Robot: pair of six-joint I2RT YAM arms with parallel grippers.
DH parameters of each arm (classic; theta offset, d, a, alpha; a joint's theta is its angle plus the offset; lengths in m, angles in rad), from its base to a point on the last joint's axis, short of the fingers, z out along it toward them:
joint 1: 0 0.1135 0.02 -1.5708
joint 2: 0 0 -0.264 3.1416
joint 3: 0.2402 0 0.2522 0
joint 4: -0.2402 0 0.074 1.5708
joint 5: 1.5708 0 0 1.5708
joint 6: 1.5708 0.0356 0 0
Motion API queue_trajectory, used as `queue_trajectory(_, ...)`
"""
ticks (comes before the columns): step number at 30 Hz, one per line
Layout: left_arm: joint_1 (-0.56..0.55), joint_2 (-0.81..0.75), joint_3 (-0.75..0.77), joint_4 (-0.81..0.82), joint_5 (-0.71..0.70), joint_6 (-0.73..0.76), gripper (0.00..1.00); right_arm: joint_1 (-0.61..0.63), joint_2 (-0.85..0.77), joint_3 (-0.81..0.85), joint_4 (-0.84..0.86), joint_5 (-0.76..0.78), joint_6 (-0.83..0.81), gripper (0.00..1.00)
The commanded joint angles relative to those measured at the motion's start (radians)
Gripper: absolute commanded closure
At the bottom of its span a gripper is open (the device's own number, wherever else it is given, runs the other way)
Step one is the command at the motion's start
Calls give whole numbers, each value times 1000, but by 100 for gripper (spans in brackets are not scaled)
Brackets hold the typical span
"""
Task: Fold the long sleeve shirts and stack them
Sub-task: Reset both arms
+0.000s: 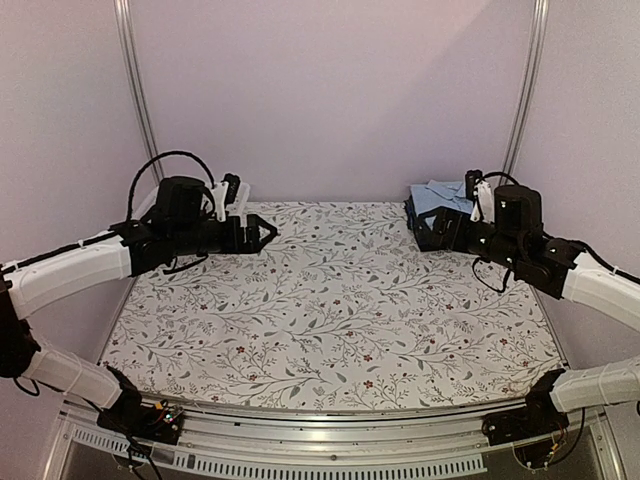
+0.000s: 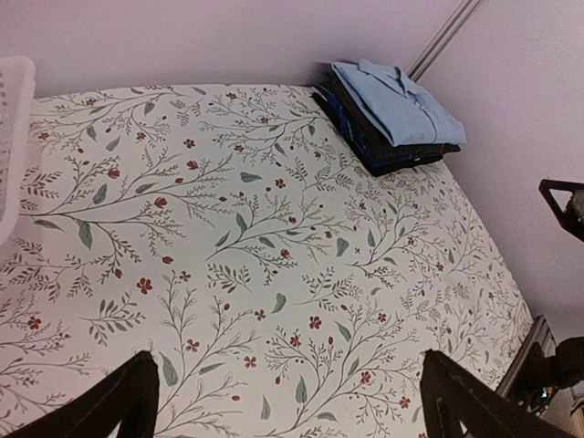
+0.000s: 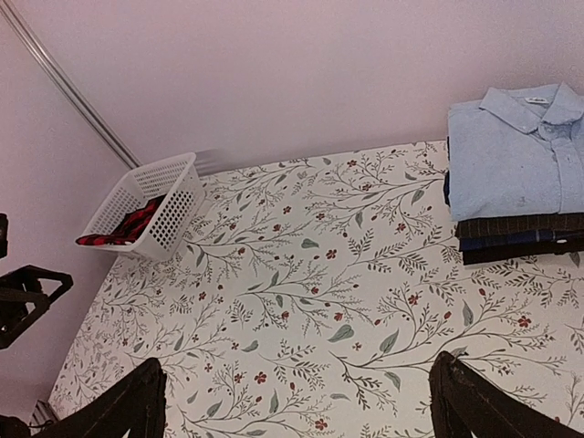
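A white lattice basket (image 3: 178, 214) sits at the far left corner of the floral-patterned counter (image 3: 301, 301) — inside it, a bunched red-and-black cloth (image 3: 123, 228).

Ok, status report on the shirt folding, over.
Left claw open, empty. Right claw open, empty. Shirts folded and stacked far right, blue shirt on top. Basket far left holds red cloth, out of the way.

Soft, even, faintly pink light fills all three views, leaving only weak shadows on the white floral-patterned table (image 1: 330, 300). The silver metal front rail (image 1: 330, 420) gleams. Wrist views bow at their edges.
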Motion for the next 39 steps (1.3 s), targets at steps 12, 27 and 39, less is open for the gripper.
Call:
queue_trajectory(12,-10,-29,-5,26,-48,11,0,5,57,23,-44,66,-17,1)
queue_trajectory(27,-10,-40,7,16,-57,31,0,6,63,36,-31,55,-32,1)
queue_trajectory(39,-9,-46,0,16,-62,32,0,5,69,46,-21,46,-41,1)
